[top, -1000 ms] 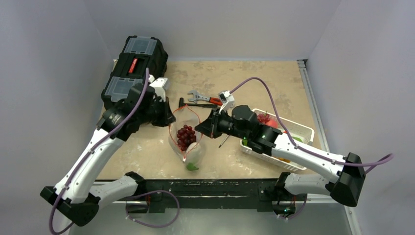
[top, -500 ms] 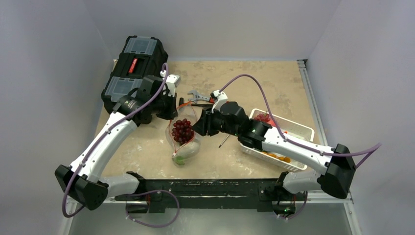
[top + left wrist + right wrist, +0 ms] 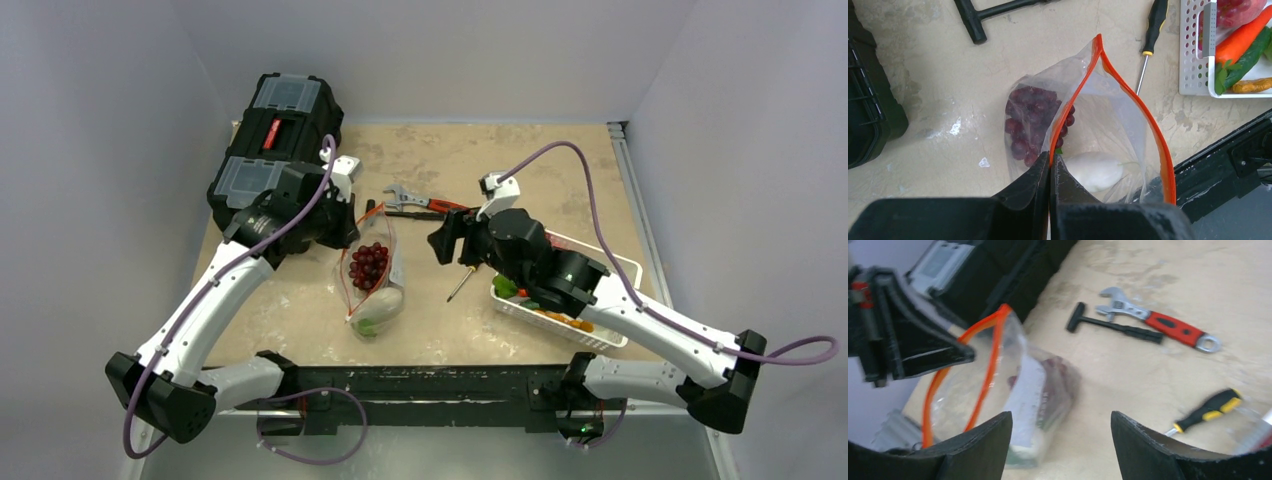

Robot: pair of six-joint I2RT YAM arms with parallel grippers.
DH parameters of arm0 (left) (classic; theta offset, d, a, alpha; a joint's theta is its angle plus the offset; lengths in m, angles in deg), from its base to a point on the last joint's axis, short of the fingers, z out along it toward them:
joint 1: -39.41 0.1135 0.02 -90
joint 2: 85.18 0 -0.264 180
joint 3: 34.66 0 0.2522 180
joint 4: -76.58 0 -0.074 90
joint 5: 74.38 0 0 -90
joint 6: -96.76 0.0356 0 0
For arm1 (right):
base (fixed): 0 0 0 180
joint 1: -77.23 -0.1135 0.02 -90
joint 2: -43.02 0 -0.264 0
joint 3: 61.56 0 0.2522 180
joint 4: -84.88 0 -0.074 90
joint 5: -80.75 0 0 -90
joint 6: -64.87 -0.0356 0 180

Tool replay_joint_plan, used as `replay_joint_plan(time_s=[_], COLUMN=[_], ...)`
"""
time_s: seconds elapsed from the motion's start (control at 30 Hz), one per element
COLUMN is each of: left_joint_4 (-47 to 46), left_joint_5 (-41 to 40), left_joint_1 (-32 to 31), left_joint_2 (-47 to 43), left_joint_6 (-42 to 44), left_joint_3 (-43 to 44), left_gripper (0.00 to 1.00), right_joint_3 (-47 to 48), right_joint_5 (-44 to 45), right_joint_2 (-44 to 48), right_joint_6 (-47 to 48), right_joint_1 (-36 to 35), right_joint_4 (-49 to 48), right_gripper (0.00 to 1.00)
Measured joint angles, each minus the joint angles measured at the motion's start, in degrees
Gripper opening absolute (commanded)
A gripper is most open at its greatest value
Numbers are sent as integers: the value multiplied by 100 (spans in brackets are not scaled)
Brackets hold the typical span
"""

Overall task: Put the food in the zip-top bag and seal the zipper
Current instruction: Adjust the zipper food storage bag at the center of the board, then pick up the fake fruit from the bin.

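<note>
Taking the overhead view with twelve o'clock at the far wall, the clear crinkly zip-top plastic bag (image 3: 385,288) is standing on the mottled beige counter (image 3: 520,170), a little toward seven o'clock of the counter's middle. Its mouth is pointing upward.

The left jaws are pressing tight together on the thin orange-red zipper strip (image 3: 1098,42), pinching one side of the mouth edge. The strip is bowing out into an open loop, so the bag is gaping. Inside it, a bunch of dark red toy grapes (image 3: 1030,120) is sitting low down. A white toy radish (image 3: 1095,171) is lying beside it, and a small green toy piece (image 3: 368,327) is resting at the bag's six o'clock end.

The right jaws are standing wide apart with nothing between them, and their black fingers (image 3: 973,450) are framing the bag from its three o'clock side without touching it.

At four o'clock on the counter, a white slotted plastic basket (image 3: 1193,60) is holding an orange toy carrot (image 3: 1243,35), a green toy cucumber (image 3: 1250,55) and other small pieces. A yellow-and-black-handled screwdriver (image 3: 460,284) is lying between bag and basket. Just past the bag, at twelve o'clock, a red-handled wrench (image 3: 425,200) and a black T-handled tool (image 3: 400,213) are lying side by side. A black toolbox (image 3: 275,140) is sitting in the ten o'clock corner.
</note>
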Motion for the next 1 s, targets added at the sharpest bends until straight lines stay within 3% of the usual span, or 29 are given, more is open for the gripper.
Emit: replay_joint_plan(time_s=[0.2,0.4,0.6,1.0], left_joint_4=[-26,-24,-24,-31], left_joint_5=[-44,-59,-59,-63], left_joint_1=[0,0,0,0], left_joint_2=[-57,-103,-105,-107], left_joint_6=[2,9,15,39], left_joint_3=[-57,-57,-59,-114], left_gripper=[0,0,0,0], right_joint_3=[-245,-1084,-1526,-1965], right_joint_5=[1235,1327,1257,1005], right_joint_2=[428,686,468,-308], right_joint_6=[-238,-437,-481,-573], right_joint_1=[428,1987,2955,3412], right_joint_4=[431,518,411,-476], right_gripper=[75,80,82,75])
